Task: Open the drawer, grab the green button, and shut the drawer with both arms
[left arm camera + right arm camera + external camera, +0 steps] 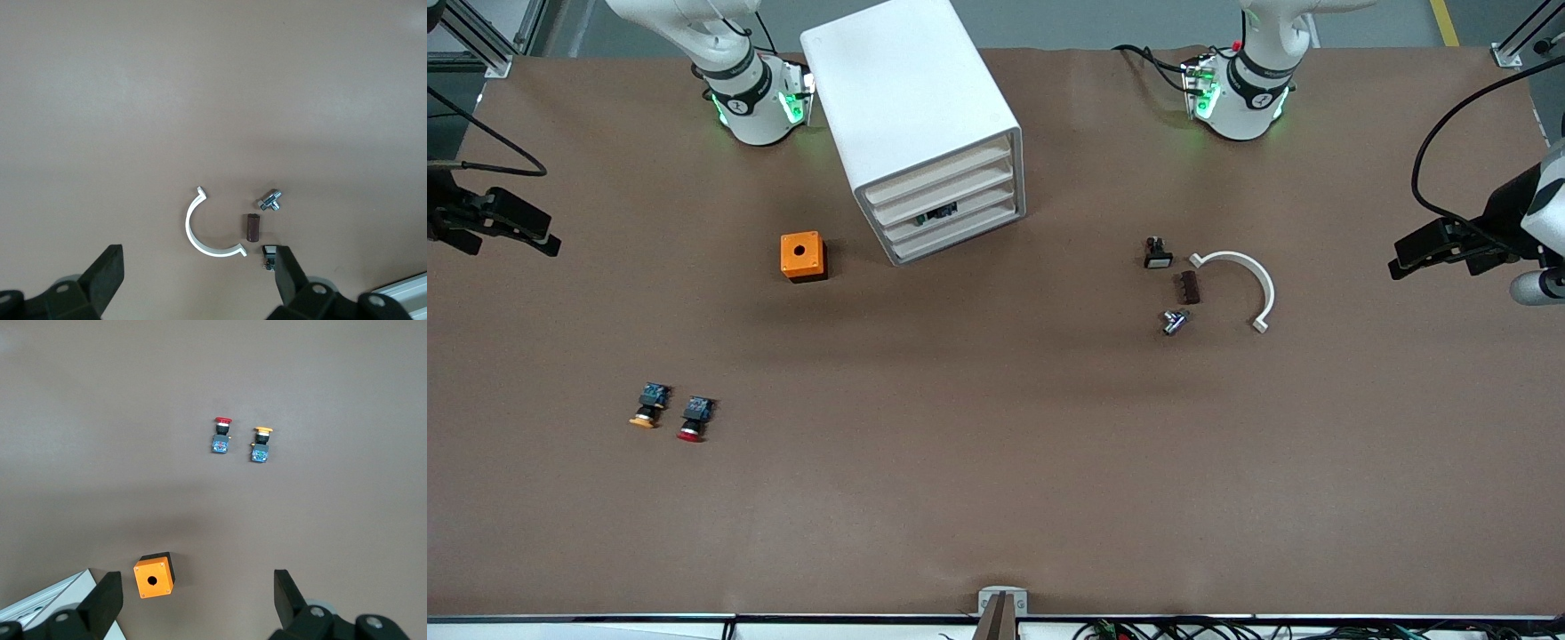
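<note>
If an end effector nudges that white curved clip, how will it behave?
The white curved clip lies flat on the table, so it probably slides or pivots rather than rolls. Its thin open arc suggests it is light and somewhat springy. A push could knock it into the brown block beside it.

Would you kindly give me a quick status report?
Left pincer open over the table's left-arm end; right pincer open over the other end. Third drawer shut, untouched. Nothing blocking it.
</note>
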Robot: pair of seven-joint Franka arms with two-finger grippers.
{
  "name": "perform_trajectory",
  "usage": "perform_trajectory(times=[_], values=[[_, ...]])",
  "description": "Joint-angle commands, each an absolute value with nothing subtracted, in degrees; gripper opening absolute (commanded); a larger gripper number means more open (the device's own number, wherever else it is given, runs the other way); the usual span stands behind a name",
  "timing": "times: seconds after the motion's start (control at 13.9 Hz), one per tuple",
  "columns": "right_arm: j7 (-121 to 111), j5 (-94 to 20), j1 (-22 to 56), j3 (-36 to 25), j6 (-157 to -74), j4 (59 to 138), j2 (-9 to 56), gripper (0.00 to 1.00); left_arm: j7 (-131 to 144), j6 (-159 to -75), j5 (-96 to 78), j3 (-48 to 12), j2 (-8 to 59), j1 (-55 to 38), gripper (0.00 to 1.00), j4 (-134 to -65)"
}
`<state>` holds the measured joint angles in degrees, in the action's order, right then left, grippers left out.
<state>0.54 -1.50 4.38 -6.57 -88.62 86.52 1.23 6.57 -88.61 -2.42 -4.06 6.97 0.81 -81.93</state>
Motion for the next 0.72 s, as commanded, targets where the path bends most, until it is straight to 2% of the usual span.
perform_trajectory(times=[0.0,0.43,0.65], values=[[0.3,-2.5,4.1,-6.6,-88.8,86.7,0.5,1.0,6.2,-88.4,-1.9,-4.4,6.6,1.2,1.0,-82.2],[0.4,-2.3,4.2,-6.6,-88.4,86.8,0.6,1.0,6.2,-87.1,-2.5,-4.1,7.5,1.5,1.0,-82.4],[0.4,-2.4,4.1,-6.6,-88.5,86.7,0.6,1.0,6.3,-86.0,-2.7,-4.4,11.1,0.8,1.0,-82.4]])
